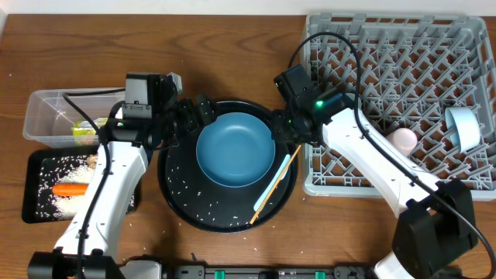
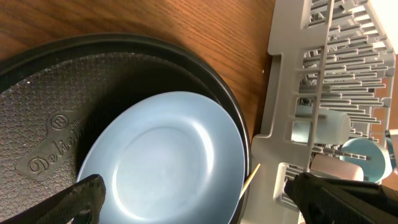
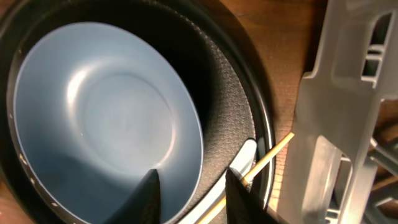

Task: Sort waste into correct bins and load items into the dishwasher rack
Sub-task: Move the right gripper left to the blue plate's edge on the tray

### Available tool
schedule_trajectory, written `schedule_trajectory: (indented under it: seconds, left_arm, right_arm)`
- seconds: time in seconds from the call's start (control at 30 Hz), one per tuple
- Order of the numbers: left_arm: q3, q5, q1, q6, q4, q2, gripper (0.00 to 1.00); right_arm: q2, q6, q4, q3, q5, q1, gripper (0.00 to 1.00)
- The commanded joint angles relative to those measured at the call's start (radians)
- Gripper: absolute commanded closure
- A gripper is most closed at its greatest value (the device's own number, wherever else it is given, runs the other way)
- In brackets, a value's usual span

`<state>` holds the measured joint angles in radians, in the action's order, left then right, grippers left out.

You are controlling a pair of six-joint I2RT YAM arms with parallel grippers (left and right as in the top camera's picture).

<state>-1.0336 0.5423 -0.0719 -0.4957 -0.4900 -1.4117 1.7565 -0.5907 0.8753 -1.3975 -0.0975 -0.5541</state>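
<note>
A pale-blue bowl [image 1: 234,149] sits in the large round black tray [image 1: 178,194]; it also shows in the left wrist view [image 2: 168,162] and the right wrist view [image 3: 99,118]. My left gripper [image 1: 190,118] is open at the bowl's left rim, its fingers [image 2: 208,199] wide apart. My right gripper [image 1: 285,136] is only slightly open over the bowl's right rim, one finger inside and one outside [image 3: 193,199]. Chopsticks [image 1: 263,203] and a white utensil [image 1: 275,180] lean on the tray's right side. A pink cup [image 1: 402,139] and a light-blue cup [image 1: 463,128] lie in the grey rack [image 1: 403,46].
The clear tub [image 1: 46,116] at the left holds a yellow-green wrapper [image 1: 87,128]. The black rectangular tray [image 1: 39,186] below it holds a carrot [image 1: 70,188] and rice. Loose rice grains [image 1: 198,205] lie on the round tray. The rack stands close on the right.
</note>
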Motion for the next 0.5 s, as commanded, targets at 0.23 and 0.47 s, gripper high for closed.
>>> schedule_trajectory:
  seconds: [0.23, 0.47]
  left_arm:
    - [0.000, -0.012, 0.006, 0.013, 0.001, 0.000, 0.02]
    - [0.000, -0.012, 0.006, 0.013, 0.001, 0.000, 0.02]
  right_arm:
    - [-0.013, 0.162, 0.000, -0.004, -0.132, -0.010, 0.02]
    - [-0.013, 0.142, 0.005, -0.004, -0.130, -0.010, 0.99]
